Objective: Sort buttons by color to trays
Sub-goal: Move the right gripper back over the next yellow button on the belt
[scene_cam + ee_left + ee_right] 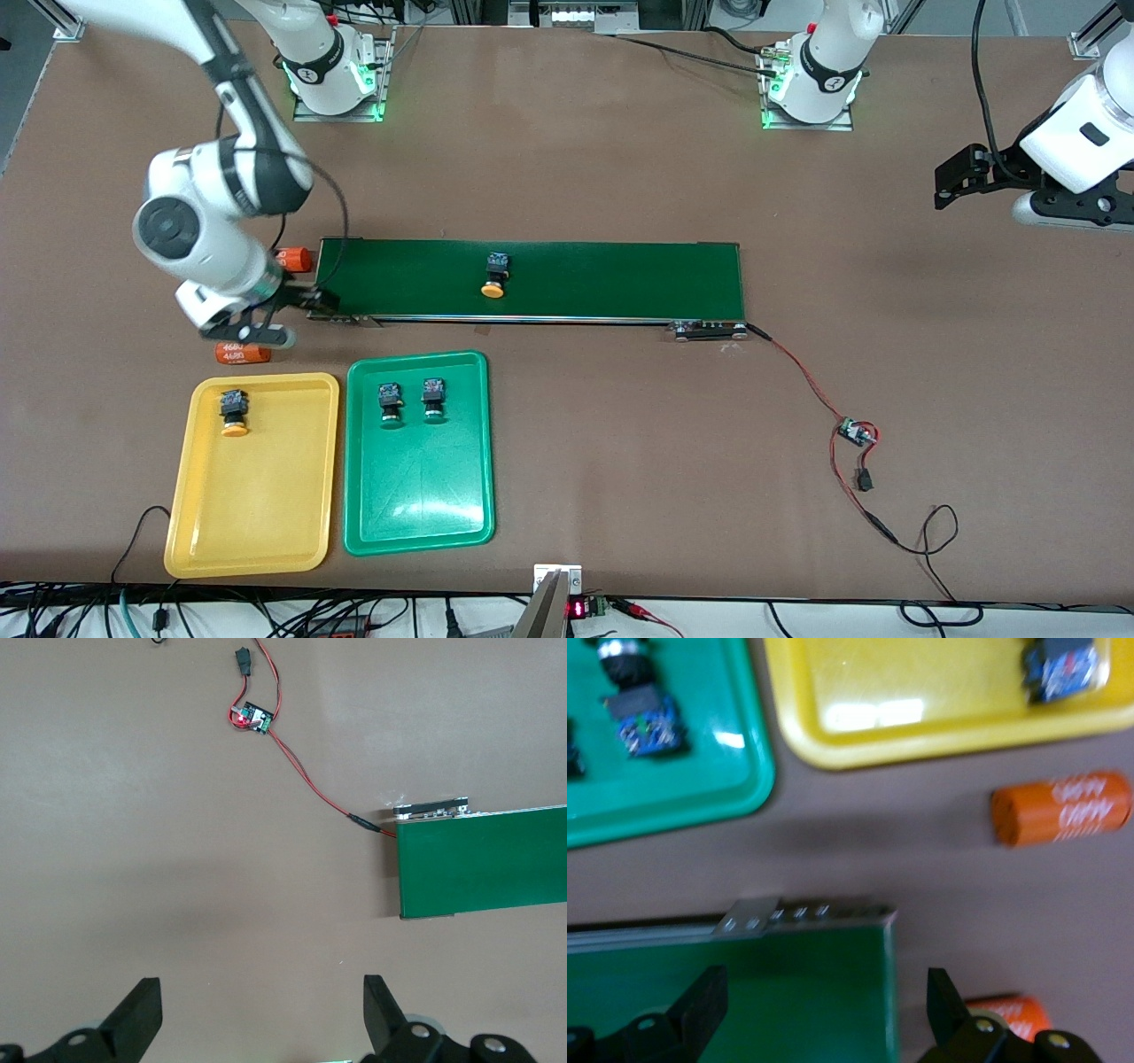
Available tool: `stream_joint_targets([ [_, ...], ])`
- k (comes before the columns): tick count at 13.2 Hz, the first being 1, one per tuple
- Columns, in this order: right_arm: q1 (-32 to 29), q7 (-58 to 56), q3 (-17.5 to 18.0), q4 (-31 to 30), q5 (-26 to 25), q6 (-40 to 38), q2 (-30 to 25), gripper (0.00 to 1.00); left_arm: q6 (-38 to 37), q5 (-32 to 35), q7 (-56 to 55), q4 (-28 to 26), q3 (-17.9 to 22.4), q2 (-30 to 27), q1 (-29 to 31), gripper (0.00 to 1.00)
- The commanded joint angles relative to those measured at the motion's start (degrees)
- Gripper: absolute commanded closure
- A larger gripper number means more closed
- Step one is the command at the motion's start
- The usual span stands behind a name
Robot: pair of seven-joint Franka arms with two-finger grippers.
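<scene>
Dark-green conveyor belt (532, 279) carries one yellow-capped button (494, 274). Yellow tray (257, 514) holds one yellow button (233, 411); green tray (421, 496) two green buttons (411, 400). Orange cylinders (241, 354) flank the empty, wide-open right gripper (306, 306) over the belt's end. Left gripper (261, 1010) waits wide over bare table beside a wired circuit board (856, 432).

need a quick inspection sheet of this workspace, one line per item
surface: brown table bearing a dark-green conveyor belt.
job's things: yellow tray holds one yellow button; green tray beside it holds two green buttons; a second yellow button lies on the belt.
clutter: two orange cylinders near the belt's end by the right arm.
hands: right hand open, above that belt end; left hand open, waiting off the belt's other end.
cables: red-black wire from the belt to a small board.
surroundings: cable bundles along the table edge nearest the front camera.
</scene>
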Motion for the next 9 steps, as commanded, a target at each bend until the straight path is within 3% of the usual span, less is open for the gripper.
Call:
stream_joint_targets([
  [1, 3.74, 12.61, 3.50, -5.62, 0.19, 2.58, -3.39, 0.00, -1.06, -0.28, 0.52, 0.82, 0.14, -0.04, -0.16, 0.00],
  [4, 10.41, 20.37, 3.86, -5.45, 0.19, 3.45, -2.33, 0.00, -1.06, -0.28, 0.52, 0.82, 0.14, -0.04, -0.16, 0.00],
  [9, 15.53, 21.36, 4.21, -5.19, 0.28, 8.45, -0.93, 0.00, -1.41, -0.28, 0.43, 0.82, 0.14, -0.04, -0.16, 0.00],
])
